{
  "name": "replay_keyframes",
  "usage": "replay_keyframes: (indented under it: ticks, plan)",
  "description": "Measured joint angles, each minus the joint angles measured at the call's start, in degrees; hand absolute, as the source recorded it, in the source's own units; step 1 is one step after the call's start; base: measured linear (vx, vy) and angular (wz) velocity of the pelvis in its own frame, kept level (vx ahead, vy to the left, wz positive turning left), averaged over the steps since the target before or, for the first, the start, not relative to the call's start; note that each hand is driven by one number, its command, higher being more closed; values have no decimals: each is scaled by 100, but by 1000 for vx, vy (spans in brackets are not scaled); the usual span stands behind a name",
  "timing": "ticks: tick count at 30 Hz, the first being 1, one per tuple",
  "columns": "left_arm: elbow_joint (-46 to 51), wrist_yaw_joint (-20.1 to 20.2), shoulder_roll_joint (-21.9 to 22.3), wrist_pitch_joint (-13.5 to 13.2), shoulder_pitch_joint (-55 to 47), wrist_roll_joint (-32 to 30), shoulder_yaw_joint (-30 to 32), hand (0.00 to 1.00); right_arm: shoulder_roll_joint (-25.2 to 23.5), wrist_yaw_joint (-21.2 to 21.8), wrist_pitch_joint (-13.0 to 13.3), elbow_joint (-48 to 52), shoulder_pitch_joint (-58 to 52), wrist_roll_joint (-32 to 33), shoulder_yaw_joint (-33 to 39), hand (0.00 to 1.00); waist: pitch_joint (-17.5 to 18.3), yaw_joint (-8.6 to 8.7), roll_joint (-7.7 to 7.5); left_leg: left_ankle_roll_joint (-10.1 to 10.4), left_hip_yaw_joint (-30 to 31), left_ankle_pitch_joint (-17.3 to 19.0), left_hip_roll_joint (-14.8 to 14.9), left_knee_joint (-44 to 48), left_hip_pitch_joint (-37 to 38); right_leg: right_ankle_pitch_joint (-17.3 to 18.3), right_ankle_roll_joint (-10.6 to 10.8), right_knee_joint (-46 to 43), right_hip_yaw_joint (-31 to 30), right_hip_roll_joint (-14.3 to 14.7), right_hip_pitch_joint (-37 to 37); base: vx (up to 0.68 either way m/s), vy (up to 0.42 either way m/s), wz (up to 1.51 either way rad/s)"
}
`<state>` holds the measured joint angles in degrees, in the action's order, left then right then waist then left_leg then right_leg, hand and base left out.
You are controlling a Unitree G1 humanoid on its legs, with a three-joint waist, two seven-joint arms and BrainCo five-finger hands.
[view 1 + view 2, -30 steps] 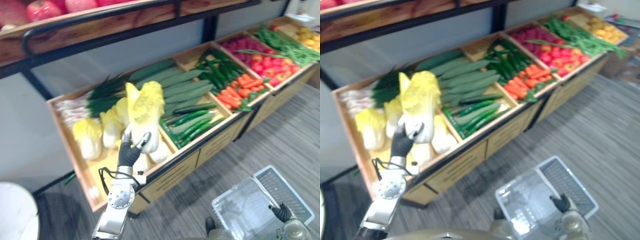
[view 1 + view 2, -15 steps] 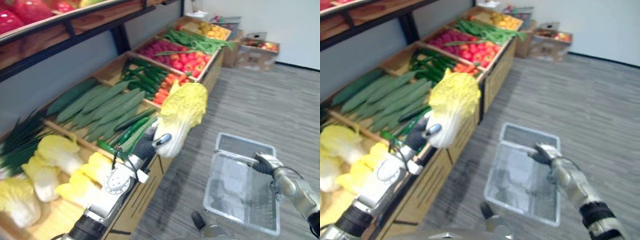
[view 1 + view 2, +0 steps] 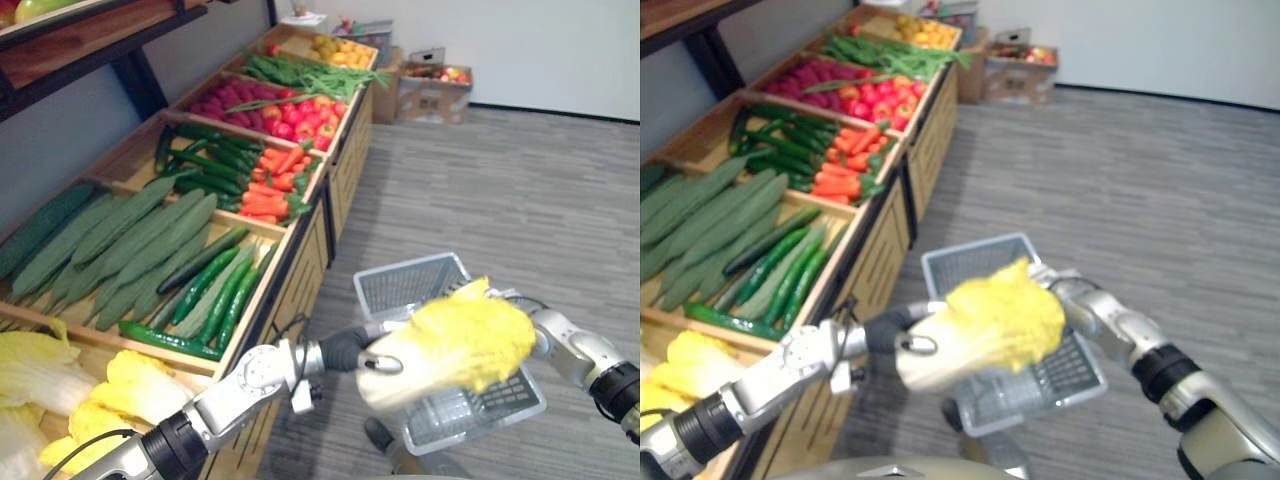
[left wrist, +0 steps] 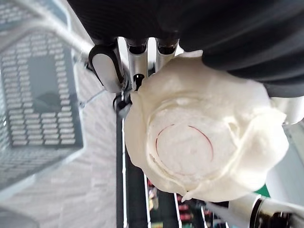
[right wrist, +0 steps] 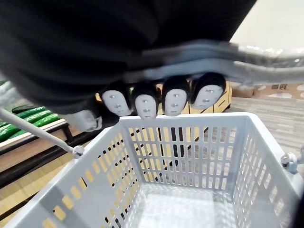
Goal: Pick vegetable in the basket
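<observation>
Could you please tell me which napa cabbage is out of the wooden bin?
The napa cabbage gripped in the left hand, beside the grey basket; the other cabbages lie in the wooden bin.

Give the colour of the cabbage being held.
Yellow leaves, creamy white base on the leafy cabbage; left eye view shows it best.

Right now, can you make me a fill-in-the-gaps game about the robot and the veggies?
The left hand is curled round a leafy cabbage coloured pale ____. The right hand grips the grey slotted plastic basket by its ____. On the wooden stand, orange carrots lie beside long dark ____ cucumbers. Missing words: yellow, handle, green.
</observation>
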<state>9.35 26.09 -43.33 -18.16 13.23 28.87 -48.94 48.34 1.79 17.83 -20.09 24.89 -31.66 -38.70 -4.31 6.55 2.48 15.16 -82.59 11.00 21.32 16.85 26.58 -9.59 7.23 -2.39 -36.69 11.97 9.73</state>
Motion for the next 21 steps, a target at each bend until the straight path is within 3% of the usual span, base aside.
replay_keyframes:
  ticks: [6,12,18,21]
  plan:
    - [-11,-93,-7,-43,555,-466,-951,100,1,-1,-3,-58,273,-111,0,100,-59,137,34,-12,-4,21,55,52,9,19,14,-48,178,-7,37,-5,-57,1]
    - [-273,-235,110,-132,684,-971,-1462,100,1,0,-10,-56,315,-83,11,100,-66,231,52,-12,55,21,63,59,-11,18,15,-57,288,-67,32,9,-43,7]
    - [-656,-473,472,-134,697,-1382,-1561,100,1,14,-10,3,316,125,47,100,-66,268,66,-13,138,21,63,54,-32,19,14,-58,350,-105,12,4,-27,7]
    - [-1009,-654,881,-134,644,-1736,-1451,100,2,102,-20,126,309,254,73,100,-65,271,70,-12,170,21,63,54,-42,19,14,-64,384,-130,4,-6,-28,9]
